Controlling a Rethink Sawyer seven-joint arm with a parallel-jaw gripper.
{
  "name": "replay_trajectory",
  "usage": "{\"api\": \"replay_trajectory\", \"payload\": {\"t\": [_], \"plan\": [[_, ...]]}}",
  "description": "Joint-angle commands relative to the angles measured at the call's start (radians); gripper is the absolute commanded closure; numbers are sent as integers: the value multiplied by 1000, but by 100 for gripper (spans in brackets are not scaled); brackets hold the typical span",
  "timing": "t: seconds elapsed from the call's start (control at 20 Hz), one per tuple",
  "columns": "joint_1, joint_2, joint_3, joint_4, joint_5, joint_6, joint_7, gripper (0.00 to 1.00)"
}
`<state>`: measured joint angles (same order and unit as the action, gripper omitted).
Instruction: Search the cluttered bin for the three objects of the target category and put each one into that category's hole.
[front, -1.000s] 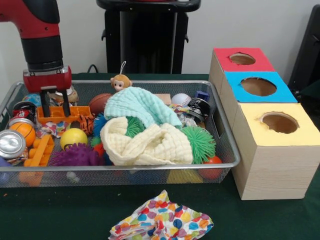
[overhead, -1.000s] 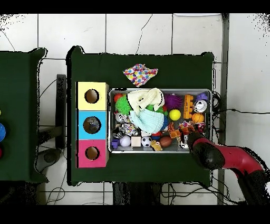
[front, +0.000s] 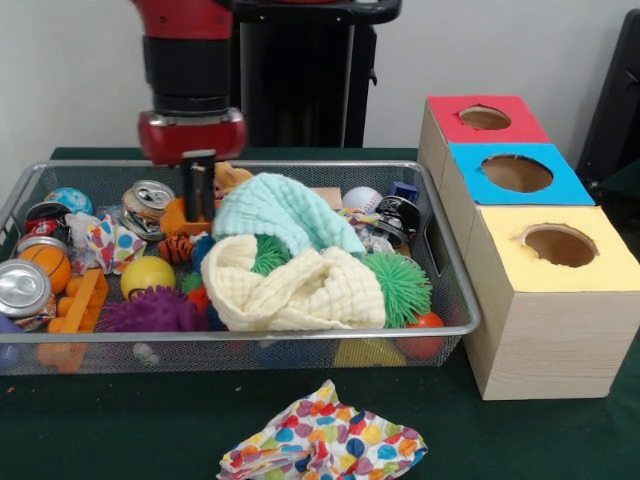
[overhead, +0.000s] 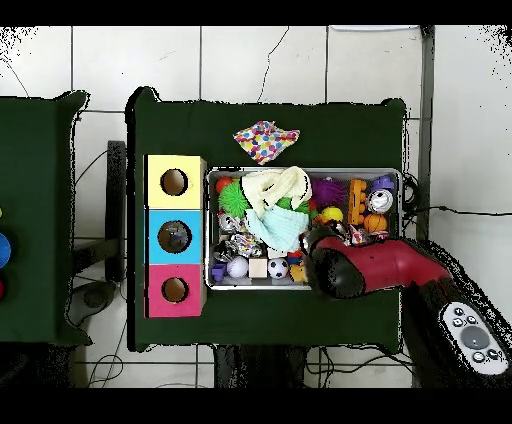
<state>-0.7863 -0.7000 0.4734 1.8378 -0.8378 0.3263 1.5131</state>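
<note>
The wire mesh bin stands on the green table, full of toys, and also shows in the overhead view. My gripper hangs in the bin's far middle, left of a mint cloth. Its fingers stand close together on an orange plastic block, which sits just above the clutter. In the overhead view the red arm covers the gripper. Three wooden boxes with holes stand beside the bin: red top, blue top, yellow top.
In the bin lie a cream cloth, a green spiky ball, a yellow ball, a purple spiky ball, a small basketball, crushed cans and a baseball. A colourful cloth lies on the table in front.
My gripper has moved from the bin's far left corner to its far middle, its fingers have narrowed, and the orange block has come along with it.
</note>
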Motion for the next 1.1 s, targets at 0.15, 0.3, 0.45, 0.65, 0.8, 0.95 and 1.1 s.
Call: {"api": "replay_trajectory", "payload": {"t": [0.15,0.3,0.45,0.65,0.8,0.95,1.1], "plan": [[157,-118,-127,101,117,48,255,100],[206,-125,-161,108,147,33,266,100],[253,-107,-193,111,163,-21,283,100],[305,-69,-238,110,174,-87,297,100],[319,-41,-263,107,176,-133,279,100],[281,-28,-241,130,194,-171,247,100],[259,-21,-227,139,203,-190,223,100]]}}
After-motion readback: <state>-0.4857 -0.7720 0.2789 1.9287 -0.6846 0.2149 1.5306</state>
